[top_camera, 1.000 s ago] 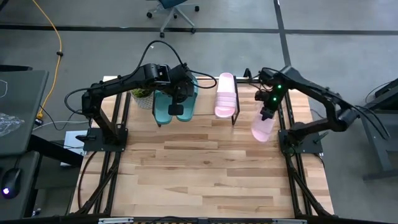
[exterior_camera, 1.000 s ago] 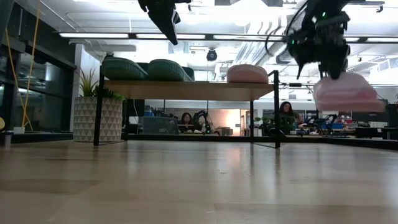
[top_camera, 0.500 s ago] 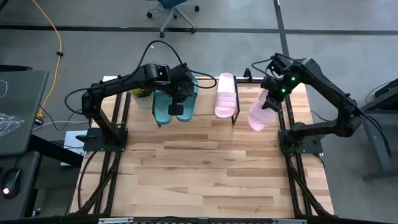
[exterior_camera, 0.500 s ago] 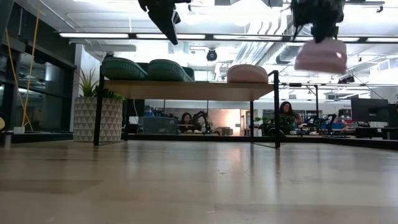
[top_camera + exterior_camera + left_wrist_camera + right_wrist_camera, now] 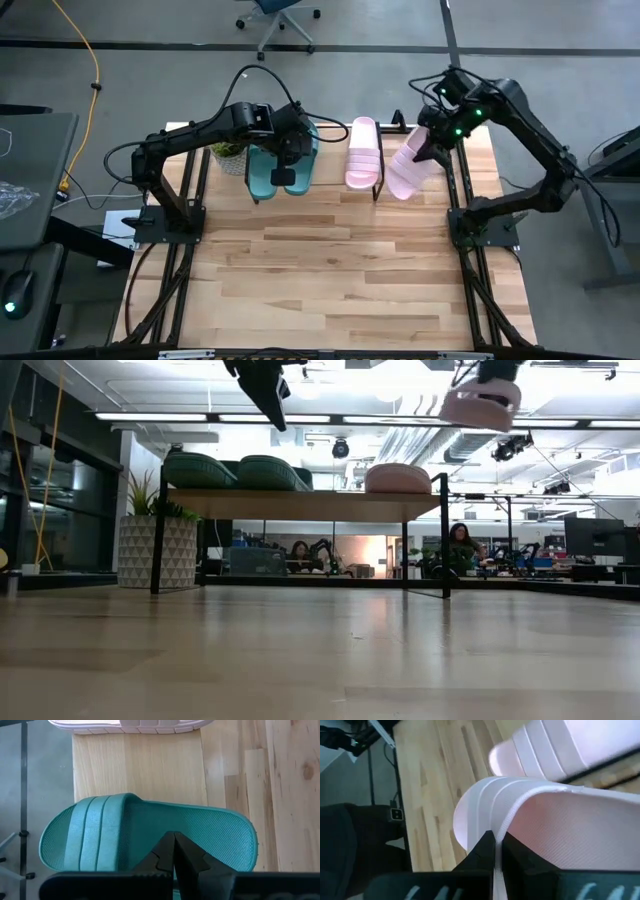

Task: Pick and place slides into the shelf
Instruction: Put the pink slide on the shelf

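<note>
Two dark teal slides [image 5: 268, 170] and one pale pink slide [image 5: 362, 152] lie soles down, side by side, on the shelf's light wood top [image 5: 140, 765]. In the low view the shelf [image 5: 300, 504] stands on thin black legs. My left gripper [image 5: 288, 172] hovers shut above a teal slide [image 5: 145, 837], touching nothing. My right gripper [image 5: 430, 150] is shut on a second pink slide [image 5: 405, 172], held in the air just right of the shelf's right end and higher than its top [image 5: 480, 405]. My right gripper pinches the pink slide's ribbed strap at its edge [image 5: 496, 822] between the two fingers; the ribbed outer face shows beside one finger and the textured footbed beside the other. The fingers slant down from the right. The slide hangs tilted, lifted clear of table and shelf.
A potted plant [image 5: 230, 155] in a patterned white pot stands at the shelf's left end. The wooden tabletop [image 5: 330, 260] stretches bare toward the near edge. The shelf top has free room to the left of the pink slide [image 5: 555, 745]. People sit in the room beyond.
My right gripper has risen with the pink slide from about shelf-top height to well above it. It has also gone toward the table's far edge and the shelf's right end, rolling as it went. The slide has turned with it.
</note>
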You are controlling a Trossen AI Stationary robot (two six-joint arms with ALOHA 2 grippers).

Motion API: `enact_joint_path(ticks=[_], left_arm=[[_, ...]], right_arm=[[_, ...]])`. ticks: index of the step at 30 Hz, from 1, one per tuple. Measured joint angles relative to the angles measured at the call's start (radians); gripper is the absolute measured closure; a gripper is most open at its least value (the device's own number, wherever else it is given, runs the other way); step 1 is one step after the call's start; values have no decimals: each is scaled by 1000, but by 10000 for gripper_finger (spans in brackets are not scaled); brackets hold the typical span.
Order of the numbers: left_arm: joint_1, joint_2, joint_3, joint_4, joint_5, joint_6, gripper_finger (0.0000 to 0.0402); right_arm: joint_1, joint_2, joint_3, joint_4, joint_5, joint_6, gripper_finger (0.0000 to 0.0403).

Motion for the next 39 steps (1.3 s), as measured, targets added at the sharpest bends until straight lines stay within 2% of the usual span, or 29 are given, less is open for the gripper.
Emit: enact_joint_path(ticks=[8, 13, 23, 26, 39], left_arm=[[0, 0, 0, -5, 1, 0, 401], [0, 0, 0, -24, 2, -11, 401], [19, -61, 1, -56, -46, -7, 402], [29, -72, 1, -52, -39, -6, 401], [33, -79, 0, -44, -42, 17, 402]], right_arm=[[33, 221, 272, 1, -45, -68, 403], [61, 342, 435, 1, -146, -89, 403], [138, 545, 661, 0, -195, -100, 403], [163, 598, 698, 3, -199, -124, 403], [228, 720, 677, 51, -220, -172, 403]])
